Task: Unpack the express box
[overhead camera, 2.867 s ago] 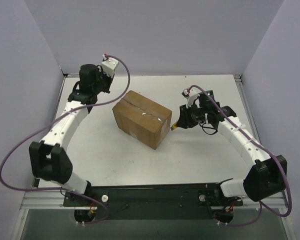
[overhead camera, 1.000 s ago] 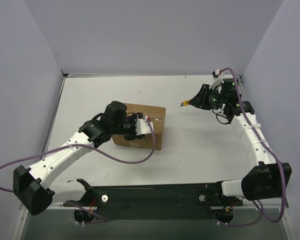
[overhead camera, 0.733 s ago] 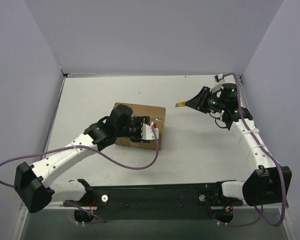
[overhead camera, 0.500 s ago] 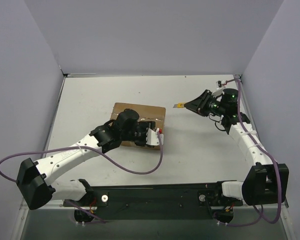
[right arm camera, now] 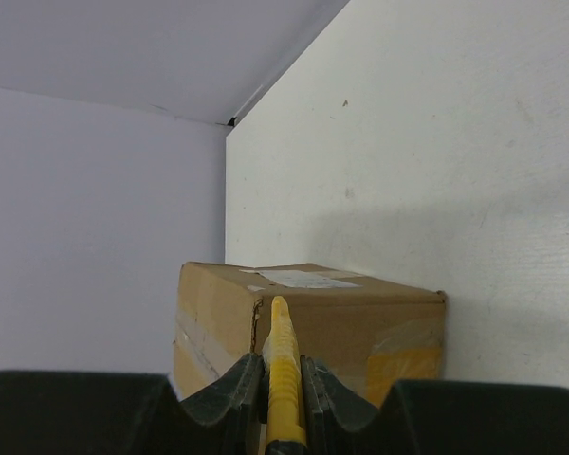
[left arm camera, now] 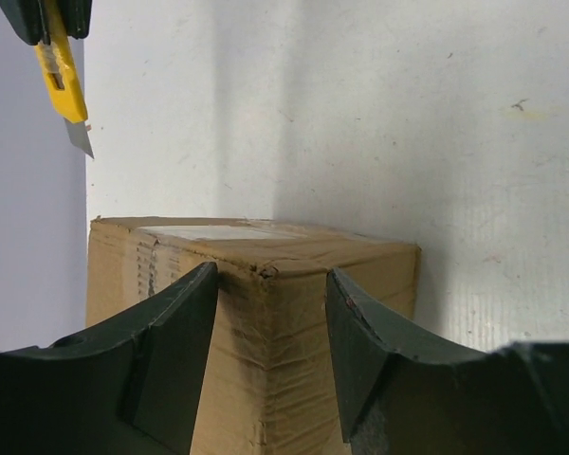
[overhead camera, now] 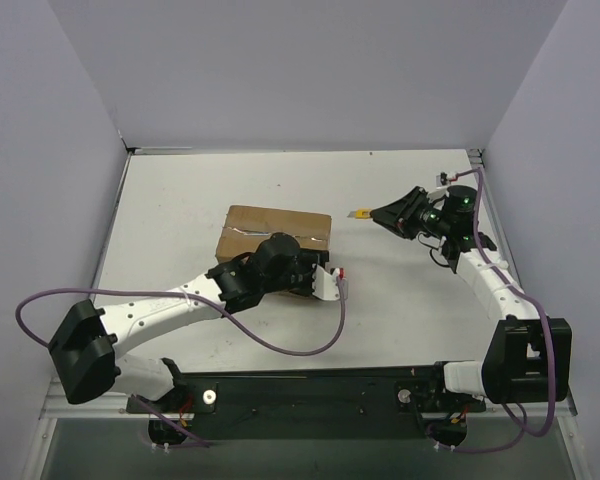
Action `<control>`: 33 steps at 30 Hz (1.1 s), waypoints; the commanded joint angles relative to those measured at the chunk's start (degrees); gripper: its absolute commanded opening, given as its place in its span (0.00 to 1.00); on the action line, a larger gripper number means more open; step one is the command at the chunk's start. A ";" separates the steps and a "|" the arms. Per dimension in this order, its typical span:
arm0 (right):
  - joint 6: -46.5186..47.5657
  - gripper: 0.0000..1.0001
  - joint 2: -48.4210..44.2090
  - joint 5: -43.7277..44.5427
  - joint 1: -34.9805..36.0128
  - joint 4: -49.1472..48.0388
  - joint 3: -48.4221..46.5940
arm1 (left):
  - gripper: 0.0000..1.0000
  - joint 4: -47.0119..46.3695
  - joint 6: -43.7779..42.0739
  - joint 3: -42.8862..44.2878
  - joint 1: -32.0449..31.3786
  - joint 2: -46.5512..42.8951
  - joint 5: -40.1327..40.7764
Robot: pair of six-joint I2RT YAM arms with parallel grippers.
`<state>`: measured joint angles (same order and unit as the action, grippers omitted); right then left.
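Express box (overhead camera: 276, 228): just left of centre in the overhead frame, flat on the white table (overhead camera: 180, 185), flaps shut. Long axis running left to right across the frame, tilted a little. Pale strip along the top face, following that same axis.

Left pincer (left arm camera: 270, 277): at the box's lower right corner in the overhead frame, reaching in from the lower left. Stands with jaws parted, one finger on either side of a vertical corner edge in the left wrist view. Cannot tell whether either pad presses on the cardboard. Looks more like bracing than lifting.

Right pincer (right arm camera: 283, 365): clamped on a yellow utility knife (right arm camera: 281, 332), blade out. Hangs right of centre in the overhead frame, knife tip pointing left, level with the box's upper edge in the picture.

Relation that matters: box to the left of the blade tip, bare table between the two, no contact. In the right wrist view, dead ahead of the knife at lower middle, an end face and the top edge turned toward the lens. Long axis therefore roughly in line with the blade, so probably a straight leftward run along the top strip once the tip reaches the near end. Left arm by far the nearer, already at the carton; right arm the one with ground to cover.
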<state>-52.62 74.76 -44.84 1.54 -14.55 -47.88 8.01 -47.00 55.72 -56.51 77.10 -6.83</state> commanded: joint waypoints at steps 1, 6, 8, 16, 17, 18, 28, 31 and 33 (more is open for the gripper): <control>-1.26 0.00 -1.55 -1.22 0.13 -4.79 0.50 | 0.58 -6.51 0.33 -0.26 -0.18 1.56 3.05; -1.69 0.00 -1.55 -2.97 0.74 -7.77 1.03 | 0.57 -10.64 0.51 -0.97 -0.18 4.02 4.10; -1.96 0.00 -1.37 -3.41 1.01 -9.36 1.21 | 0.56 -13.01 0.33 -1.58 -0.18 5.07 5.24; -1.17 0.00 1.08 -4.55 1.10 -7.24 -0.90 | 0.59 -13.92 2.17 -0.09 -0.27 5.17 8.50; -1.17 0.00 1.26 -4.90 1.10 -7.69 -0.90 | 0.59 -12.25 2.88 0.43 -0.09 3.77 8.07; -1.26 0.00 1.35 -5.34 1.36 -8.04 -0.99 | 0.59 -10.40 3.32 1.05 0.52 2.89 6.84; -0.38 0.00 2.23 -4.99 3.64 -9.80 -0.29 | 0.59 -4.93 4.20 -1.93 1.32 0.33 8.06; -0.55 0.00 2.93 -4.99 3.64 -9.71 -0.37 | 0.59 -5.90 3.50 -2.81 1.40 0.42 8.59; -0.55 0.00 3.28 -5.08 3.73 -9.80 -0.46 | 0.59 -6.16 3.67 -3.25 1.49 0.51 8.68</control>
<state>-53.76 76.97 -48.36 4.99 -20.58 -47.22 2.42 -43.97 53.25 -55.40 78.22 0.75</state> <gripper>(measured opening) 0.191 0.589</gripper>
